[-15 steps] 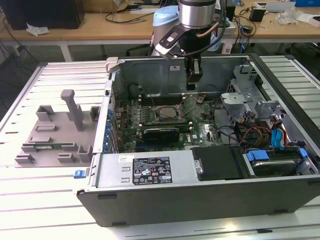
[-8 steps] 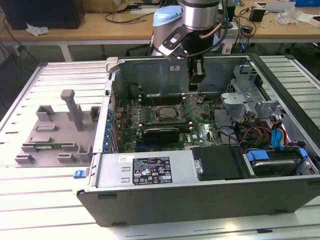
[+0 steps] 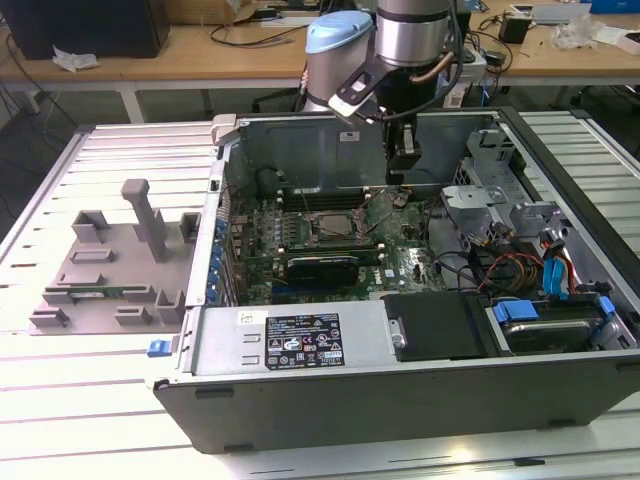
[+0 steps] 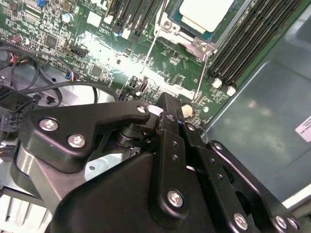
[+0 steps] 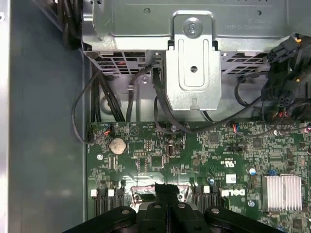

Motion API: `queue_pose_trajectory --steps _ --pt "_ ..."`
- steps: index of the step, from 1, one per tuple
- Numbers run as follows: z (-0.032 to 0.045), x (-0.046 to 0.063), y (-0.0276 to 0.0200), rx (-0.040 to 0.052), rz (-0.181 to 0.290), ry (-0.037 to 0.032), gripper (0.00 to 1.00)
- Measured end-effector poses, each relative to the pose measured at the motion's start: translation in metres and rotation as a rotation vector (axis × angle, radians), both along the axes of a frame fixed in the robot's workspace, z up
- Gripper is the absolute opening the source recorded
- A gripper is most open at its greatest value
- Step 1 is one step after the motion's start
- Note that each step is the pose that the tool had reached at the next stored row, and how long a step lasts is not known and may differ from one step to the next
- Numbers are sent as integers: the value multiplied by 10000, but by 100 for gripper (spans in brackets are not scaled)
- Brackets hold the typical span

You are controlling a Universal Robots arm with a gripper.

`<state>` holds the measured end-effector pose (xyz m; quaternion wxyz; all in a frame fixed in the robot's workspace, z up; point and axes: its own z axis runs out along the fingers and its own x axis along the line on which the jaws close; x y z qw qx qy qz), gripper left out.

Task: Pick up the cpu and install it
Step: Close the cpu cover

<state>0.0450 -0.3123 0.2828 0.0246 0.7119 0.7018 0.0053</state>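
The cpu [image 4: 201, 10] shows as a silver plate with a greenish rim, lying inside the metal-framed socket [image 4: 194, 46] on the motherboard. In the exterior view the socket [image 3: 331, 226] sits mid-board in the open computer case [image 3: 330, 400]. My gripper [image 3: 403, 172] hangs inside the case, just above the board and toward the exterior view's right of the socket. Its black fingers [image 5: 163, 187] are pressed together with nothing between them. In the second wrist view the gripper [image 4: 170, 104] stands a short way from the socket.
Memory slots [image 4: 248, 34] run beside the socket. A metal drive cage [image 5: 193, 63], black cables [image 5: 97, 107] and a finned heatsink [image 5: 282, 191] border the board. A grey fixture tray [image 3: 110, 265] with a green memory stick [image 3: 95, 293] lies outside the case.
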Motion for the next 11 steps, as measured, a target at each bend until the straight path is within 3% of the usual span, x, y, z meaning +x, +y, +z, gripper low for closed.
queue_pose_trajectory --steps 11 --pt "-210 171 0 -2 0 13 11"
